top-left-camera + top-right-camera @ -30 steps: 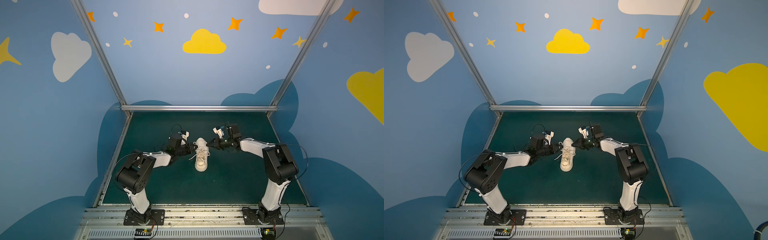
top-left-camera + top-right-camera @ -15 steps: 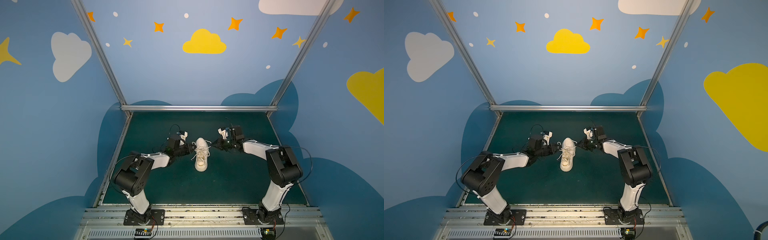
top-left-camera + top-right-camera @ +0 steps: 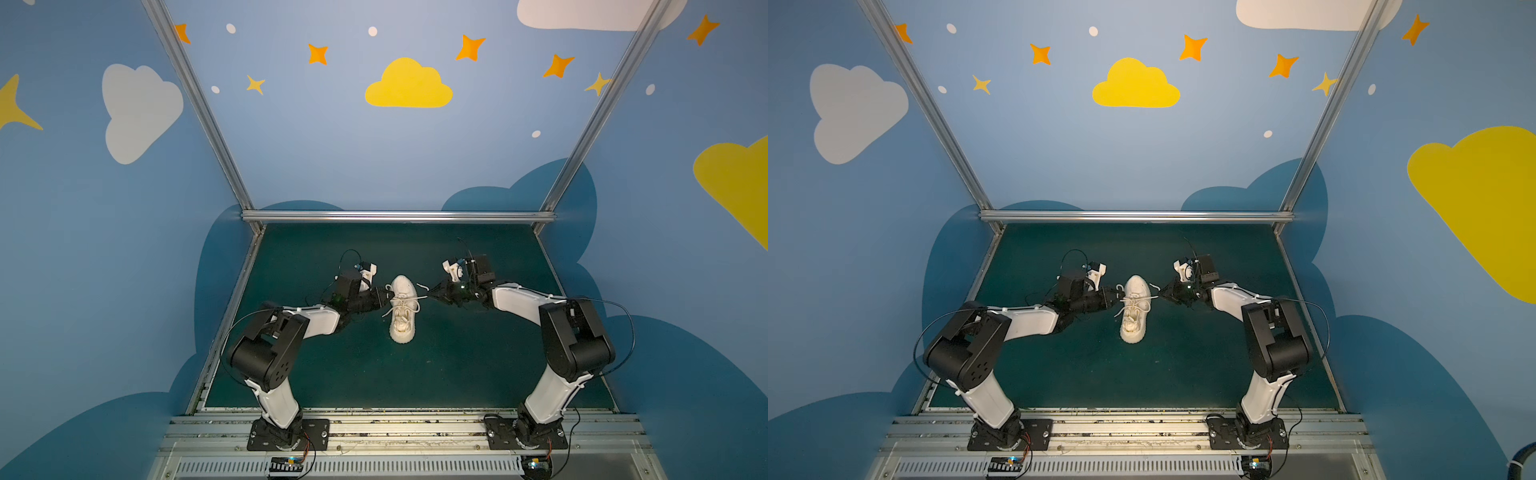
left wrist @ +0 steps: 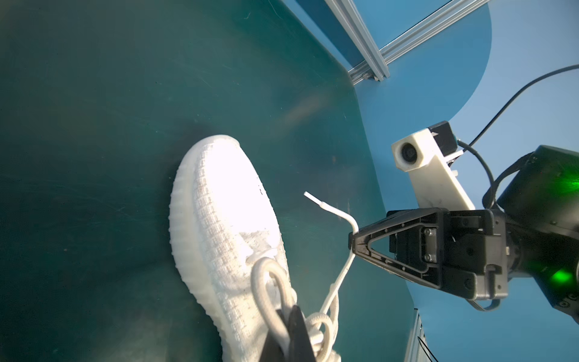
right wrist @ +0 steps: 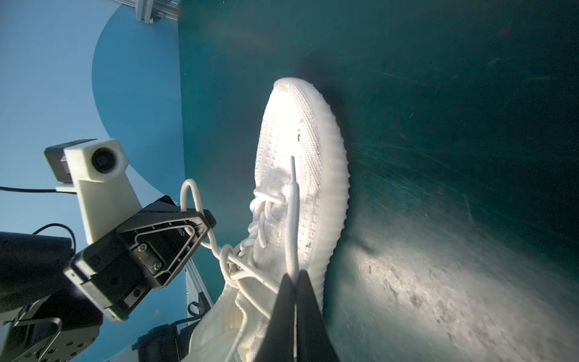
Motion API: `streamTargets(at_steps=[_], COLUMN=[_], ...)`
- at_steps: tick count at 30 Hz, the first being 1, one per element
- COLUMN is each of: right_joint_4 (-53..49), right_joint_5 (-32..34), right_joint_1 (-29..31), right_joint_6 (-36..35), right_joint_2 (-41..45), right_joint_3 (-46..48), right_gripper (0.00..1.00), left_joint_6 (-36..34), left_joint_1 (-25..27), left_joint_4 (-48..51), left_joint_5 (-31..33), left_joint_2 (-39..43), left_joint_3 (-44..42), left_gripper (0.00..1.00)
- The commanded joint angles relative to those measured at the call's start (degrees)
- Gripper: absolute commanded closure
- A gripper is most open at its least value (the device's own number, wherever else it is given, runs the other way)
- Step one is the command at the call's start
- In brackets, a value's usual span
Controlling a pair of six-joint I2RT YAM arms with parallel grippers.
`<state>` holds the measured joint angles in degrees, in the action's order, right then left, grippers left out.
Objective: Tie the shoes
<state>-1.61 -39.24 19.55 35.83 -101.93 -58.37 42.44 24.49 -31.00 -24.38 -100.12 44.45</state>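
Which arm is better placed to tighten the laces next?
Right, probably: the right gripper is shut on a lace stretched straight from the shoe; the left gripper pinches a loop close beside it.

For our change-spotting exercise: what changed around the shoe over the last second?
The right gripper drew outward from the shoe, pulling its lace nearly straight. The left gripper barely moved; both stay shut on lace, and the shoe kept its place.

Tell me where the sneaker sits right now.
In both top views the sneaker lies centred on the green mat, toe toward the back, between the left gripper and the right gripper, each pinching its laces.
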Motion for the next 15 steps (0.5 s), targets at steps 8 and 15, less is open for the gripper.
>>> streamTargets(at_steps=[8,15], right_joint_4=[-6.7,-8.2], right_joint_5=[-8.4,-8.9], right_joint_1=[-1.2,-1.8], right_joint_6=[-3.9,-4.4], right_joint_2=[-4.3,-0.8], right_joint_3=[-4.6,-1.8], right_gripper=[0.77,0.74], left_joint_6=[0.4,0.6], left_joint_1=[-0.1,0.0], left_joint_4=[-1.9,-1.9], left_joint_5=[-2.0,-2.3], left_joint_2=[-2.1,-1.9], left_joint_3=[0.3,0.4], left_gripper=[0.97,0.97])
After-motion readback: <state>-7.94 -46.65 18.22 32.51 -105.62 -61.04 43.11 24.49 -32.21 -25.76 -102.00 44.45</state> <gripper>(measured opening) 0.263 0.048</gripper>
